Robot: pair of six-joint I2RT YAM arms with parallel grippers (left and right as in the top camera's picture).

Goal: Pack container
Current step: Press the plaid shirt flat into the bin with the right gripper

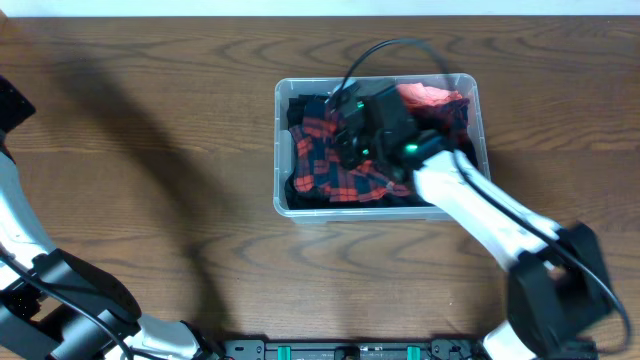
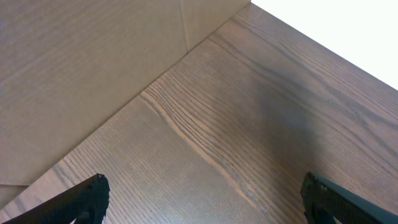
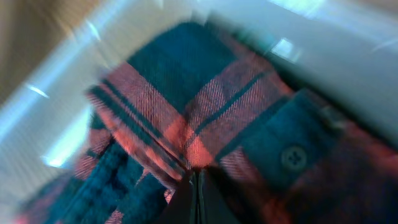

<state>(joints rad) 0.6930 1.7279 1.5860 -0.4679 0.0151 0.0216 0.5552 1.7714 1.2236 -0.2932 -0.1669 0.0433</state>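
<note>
**Container sits right of centre on the table, toward the far edge.**

I see a clear plastic tub with rounded corners. Bare woodgrain lies on every side, with the widest room to its left, and my right arm crosses its near right corner. A crumpled red-and-navy plaid shirt fills it, with a red cloth at the far right. The right gripper is clenched on a shirt fold. The left gripper is spread wide over bare wood, grasping nothing.

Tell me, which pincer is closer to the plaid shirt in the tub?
The right. The right pincer is down inside the tub, closed on the plaid shirt. The left pincer hangs open over the wooden table, well away from the tub.
</note>
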